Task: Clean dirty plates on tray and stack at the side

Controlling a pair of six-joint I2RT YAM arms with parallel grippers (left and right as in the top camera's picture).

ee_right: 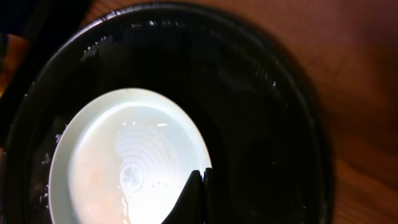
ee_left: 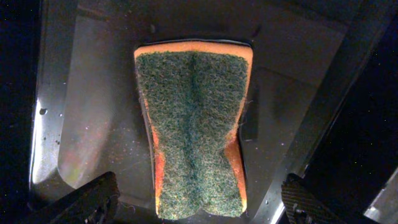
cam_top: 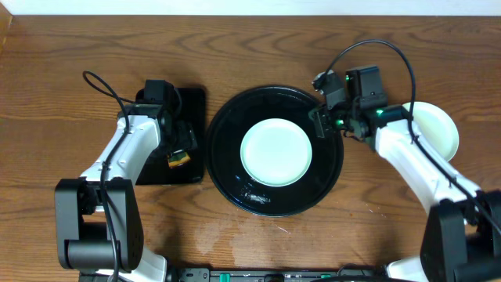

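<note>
Round black tray (cam_top: 223,160) at centre of counter (cam_top: 78,47), wet and beaded with droplets. 1 mint plate (cam_top: 275,151) lying flat inside, roughly centred, face glossy with ringed water marks in the right wrist view.

Right claw (cam_top: 320,125) over the tray's right side, fully closed, tips pressed together with no gap, at that plate's right rim. Cannot tell whether touching the rim; nothing seen gripped.

1 further pale plate (cam_top: 438,129) on the counter right of the tray, apart from it, partly covered by the right arm. Cannot tell whether single or stacked.

Left claw (cam_top: 178,149) over rectangular black tray (cam_top: 192,102) just left of the round tray, spread wide, holding nothing. Fingers either side of green-faced orange sponge (ee_left: 193,124) lying flat there.
</note>
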